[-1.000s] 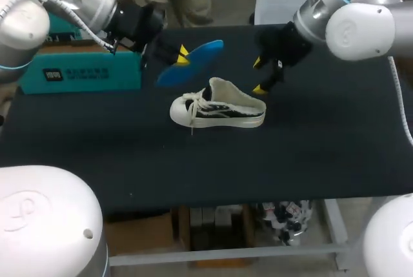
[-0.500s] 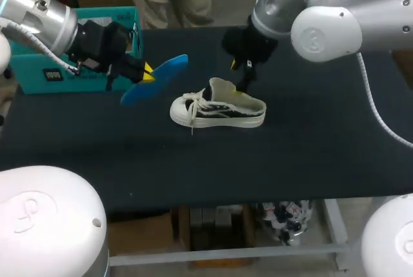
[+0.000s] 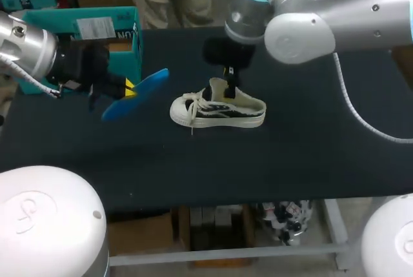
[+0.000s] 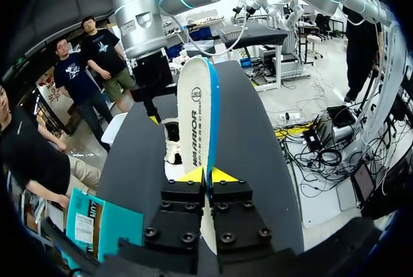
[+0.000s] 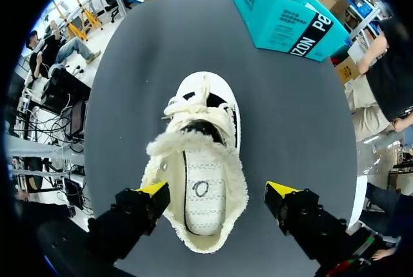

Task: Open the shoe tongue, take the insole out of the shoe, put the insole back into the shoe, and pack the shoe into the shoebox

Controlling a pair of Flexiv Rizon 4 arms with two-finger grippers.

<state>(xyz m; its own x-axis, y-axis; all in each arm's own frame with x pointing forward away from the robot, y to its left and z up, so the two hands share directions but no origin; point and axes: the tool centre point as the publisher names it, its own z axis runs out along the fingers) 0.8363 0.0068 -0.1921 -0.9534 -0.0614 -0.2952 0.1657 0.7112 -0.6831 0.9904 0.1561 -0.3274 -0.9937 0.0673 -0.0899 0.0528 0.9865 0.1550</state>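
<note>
The shoe (image 3: 218, 108) stands on its sole on the table (image 3: 310, 154). Over its heel opening my right gripper (image 5: 219, 190) hangs spread wide, gripping nothing. Off the shoe's toe end, my left gripper (image 4: 206, 175) is clamped on the blue insole (image 3: 143, 86). The teal shoebox (image 3: 110, 31) stands farther out on that side.

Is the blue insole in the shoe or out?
Out. The left gripper is shut on the insole, holding it up, apart from the shoe.
</note>
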